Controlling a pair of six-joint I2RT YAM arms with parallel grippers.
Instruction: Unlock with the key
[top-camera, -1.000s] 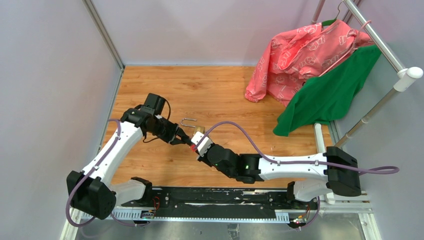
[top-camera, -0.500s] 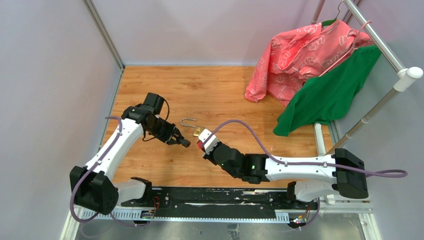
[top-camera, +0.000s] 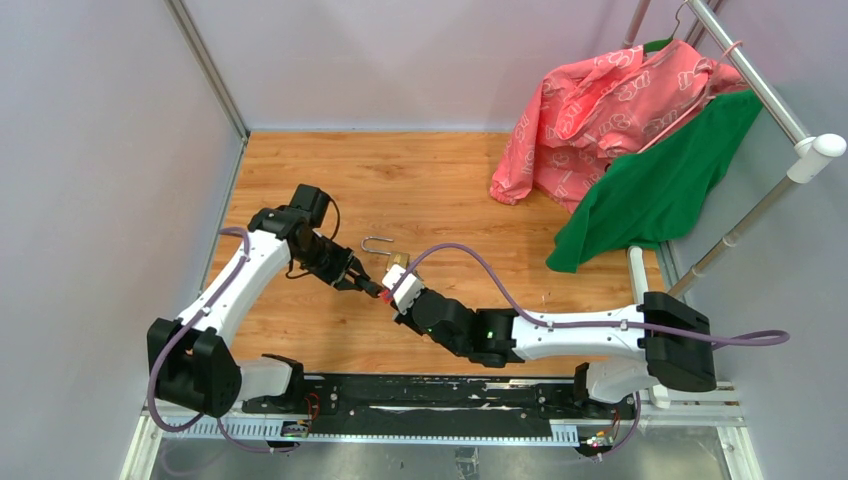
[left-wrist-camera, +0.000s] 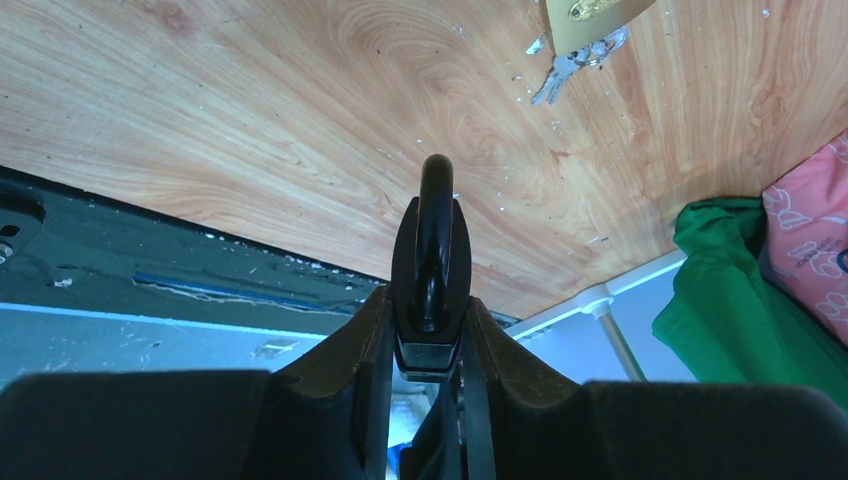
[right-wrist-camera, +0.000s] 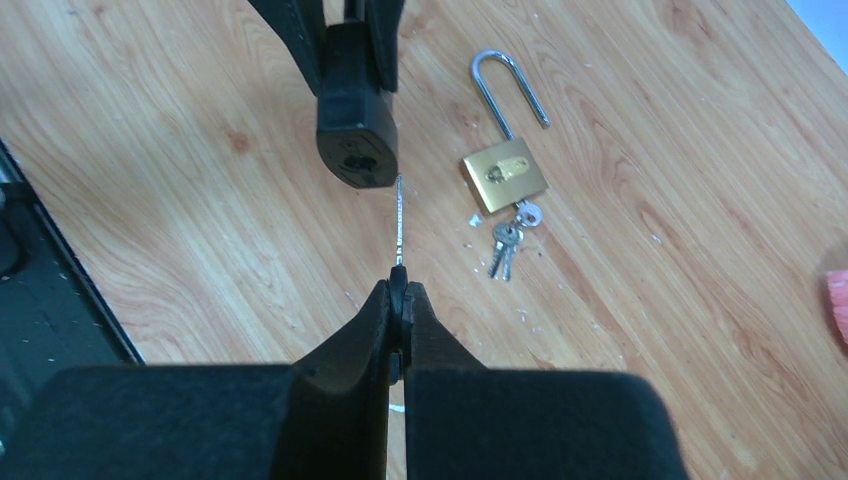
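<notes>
Alignment is the whole matter now: the key (right-wrist-camera: 399, 225) is pinched by its head between the closed fingers of the right gripper (right-wrist-camera: 400, 283), and its thin blade points straight away from them toward the bottom face of the black padlock (right-wrist-camera: 355, 115). The left gripper (left-wrist-camera: 430, 300) has its fingers clamped on this padlock and holds it in the air over the table (right-wrist-camera: 650, 300), with the bottom turned to the key. In the right wrist view, the keyhole (right-wrist-camera: 353, 160) is a little to the left of the blade tip, so the tip stands just beside the lock's lower edge and not yet in the slot. The long axis of the blade and that of the lock body run nearly in one line, with a slight angle between them. I think the coming move needs a small sideways shift of the key toward the keyhole before any push forward, otherwise the tip may slide off the rounded body. Whether the blade is turned correctly for the slot, I cannot tell. A brass padlock (right-wrist-camera: 503, 173) with open shackle lies on the wood nearby, well apart from both grips, with small keys (right-wrist-camera: 505, 245) at its base.
</notes>
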